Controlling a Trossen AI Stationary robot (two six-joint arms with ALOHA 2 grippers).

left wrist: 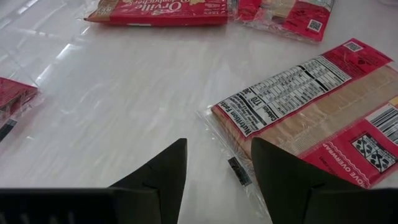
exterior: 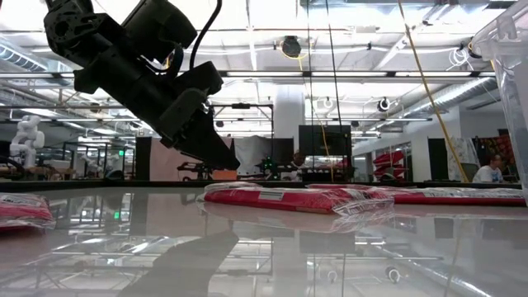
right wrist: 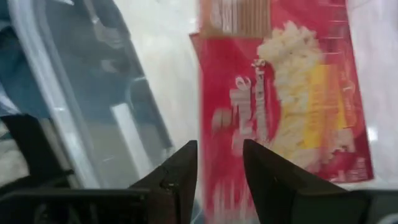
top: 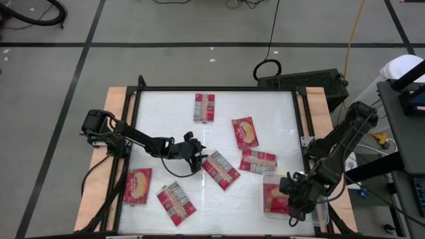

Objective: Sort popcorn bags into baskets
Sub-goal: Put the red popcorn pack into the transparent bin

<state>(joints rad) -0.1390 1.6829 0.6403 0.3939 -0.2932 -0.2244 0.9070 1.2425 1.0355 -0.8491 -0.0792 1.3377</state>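
Six flat red plastic popcorn packets lie loose on my table: one print-side-up at the far edge (top: 204,107), one showing its yellow oval (top: 245,132), one beside it (top: 257,160), one at centre (top: 221,169), and two near my left corner (top: 137,185) (top: 176,202). A seventh (top: 275,197) lies flat inside my clear rectangular plastic bin (top: 323,214).

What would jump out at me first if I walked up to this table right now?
Red popcorn bags lie scattered over the white table. At the near right corner, the right pincer hangs over a clear plastic bin with a red bag lying inside. Near the middle, the left pincer is open, low beside a bag lying print side up.
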